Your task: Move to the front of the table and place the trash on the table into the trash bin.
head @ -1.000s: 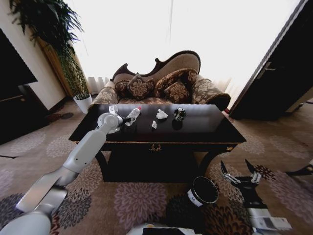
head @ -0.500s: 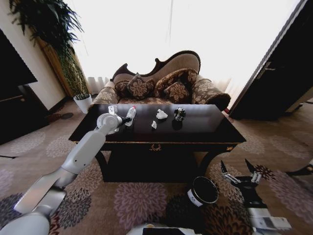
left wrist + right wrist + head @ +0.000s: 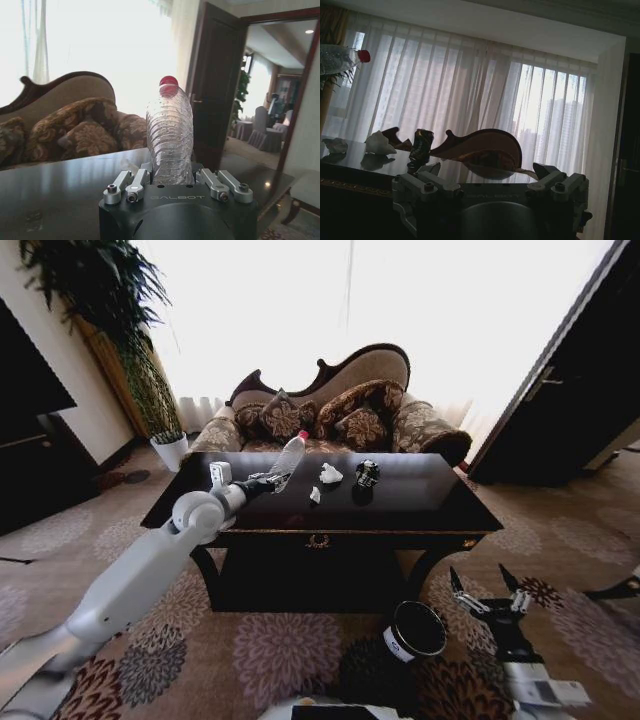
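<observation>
Currently, from the head view, your left gripper (image 3: 268, 481) is clamped on the bottle (image 3: 289, 454), lifted above the table (image 3: 430, 502); paper scraps (image 3: 329, 474) lie at its three o'clock. The trash bin (image 3: 416, 630) stands at five o'clock, beside your right gripper (image 3: 490, 598), fingers apart.

Left wrist view: fingers (image 3: 136, 183) pinch the bottle's base.

Right wrist view: a crushed can (image 3: 421, 144) stands on the table.

Next, I judge, carry the bottle over the bin.

White-shelled arms ending in black and silver grippers

The left arm (image 3: 130, 580) has smooth white segments and a rounded grey joint, lower left of the head view. The left gripper (image 3: 172, 186) has a black body lettered GALBOT, silver linkages and small screws. The right gripper (image 3: 490, 592), lower right, shows dark fingers on silver links above a white wrist.
</observation>
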You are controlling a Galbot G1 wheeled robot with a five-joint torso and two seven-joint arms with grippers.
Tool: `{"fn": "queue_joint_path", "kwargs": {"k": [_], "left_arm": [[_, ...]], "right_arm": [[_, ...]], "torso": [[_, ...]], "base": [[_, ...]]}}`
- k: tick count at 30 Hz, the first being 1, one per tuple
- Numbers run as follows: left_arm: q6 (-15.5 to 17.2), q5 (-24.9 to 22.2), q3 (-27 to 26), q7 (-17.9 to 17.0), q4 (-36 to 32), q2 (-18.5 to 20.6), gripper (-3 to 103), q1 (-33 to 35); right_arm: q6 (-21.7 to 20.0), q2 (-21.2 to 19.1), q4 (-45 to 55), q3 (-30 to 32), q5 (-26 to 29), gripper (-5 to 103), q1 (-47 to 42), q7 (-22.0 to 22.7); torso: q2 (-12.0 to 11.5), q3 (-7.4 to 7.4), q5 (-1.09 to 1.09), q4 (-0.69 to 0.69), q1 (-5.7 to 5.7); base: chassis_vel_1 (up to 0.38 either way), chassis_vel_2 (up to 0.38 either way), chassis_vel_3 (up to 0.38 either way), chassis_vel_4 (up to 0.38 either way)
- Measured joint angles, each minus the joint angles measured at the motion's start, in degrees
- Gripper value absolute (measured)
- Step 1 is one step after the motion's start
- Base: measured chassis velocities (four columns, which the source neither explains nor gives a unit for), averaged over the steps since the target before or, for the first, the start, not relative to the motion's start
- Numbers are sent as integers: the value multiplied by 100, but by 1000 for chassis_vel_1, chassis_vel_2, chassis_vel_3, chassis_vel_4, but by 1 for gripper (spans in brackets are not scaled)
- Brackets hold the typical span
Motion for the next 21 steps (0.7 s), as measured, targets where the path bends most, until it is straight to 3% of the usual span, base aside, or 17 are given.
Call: {"fn": "queue_joint_path", "kwargs": {"k": [2, 3, 5, 7, 8, 11, 16, 21], "left_arm": [[-187, 111, -175, 937, -235, 214, 34, 392], [-187, 111, -175, 937, -235, 214, 34, 392], [-271, 262, -411, 1810, -339, 335, 34, 764], [-282, 431, -640, 2466, -363, 380, 34, 1052], [-282, 431, -640, 2466, -363, 380, 34, 1052], [-287, 709, -978, 3183, -375, 427, 34, 1376], [-279, 949, -1200, 3589, -301, 415, 34, 1477], [-269, 981, -1229, 3667, -245, 418, 34, 1424]], "right_arm": [[21, -23, -39, -1, 0, 100, 15, -21], [21, -23, -39, -1, 0, 100, 15, -21], [29, -46, -62, 1, 2, 100, 29, -26], [30, -63, -61, 2, 35, 100, 41, -27], [30, -63, -61, 2, 35, 100, 41, -27], [26, -102, -48, 4, 156, 100, 64, -23], [46, -147, -80, 34, 201, 100, 66, -19], [204, -179, -98, 113, -192, 100, 79, -17]], "torso": [[0, 0, 0, 1, 0], [0, 0, 0, 1, 0], [0, -1, -1, -1, 0], [0, 0, -1, -1, 0], [0, 0, -1, -1, 0], [0, 0, 0, 0, 0], [0, 0, 0, -1, 0], [0, 1, 1, -1, 0]], "base": [[0, 0, 0, 0], [0, 0, 0, 0], [0, 0, 0, 0], [0, 0, 0, 0], [0, 0, 0, 0], [0, 0, 0, 0], [0, 0, 0, 0], [0, 0, 0, 0]]}}
